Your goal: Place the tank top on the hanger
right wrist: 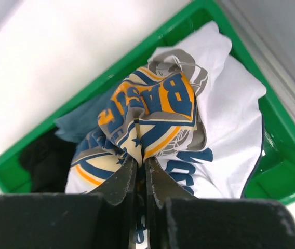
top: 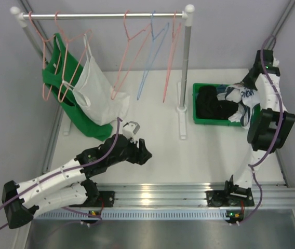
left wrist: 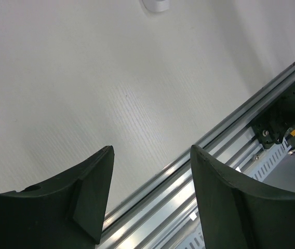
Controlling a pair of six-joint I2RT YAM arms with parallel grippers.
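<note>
- The table is the biggest thing I see. It lies under both claws, and bare tabletop fills the view beneath the left claw.
- The clothes rail stands across the far side, well beyond the left claw and far off to the left of the right claw.
- The green bin sits directly below the right claw, with dark clothes in the part farther from its fingers.
- The tank top is bunched up over the bin at the tip of the right claw, with its loose white part sagging inside the rim.
- I judge it light, limp and apt to twist. A pinch on the printed front leaves the openings hidden, so I would rather take it at a navy-trimmed shoulder strap.
- The hanger, thin pink wire, hangs empty on the rail ahead of the left claw. I expect it to swing at a touch.
- The right claw is clenched on a fold of the print.
- The left claw is released, its fingers spread with nothing between them.
</note>
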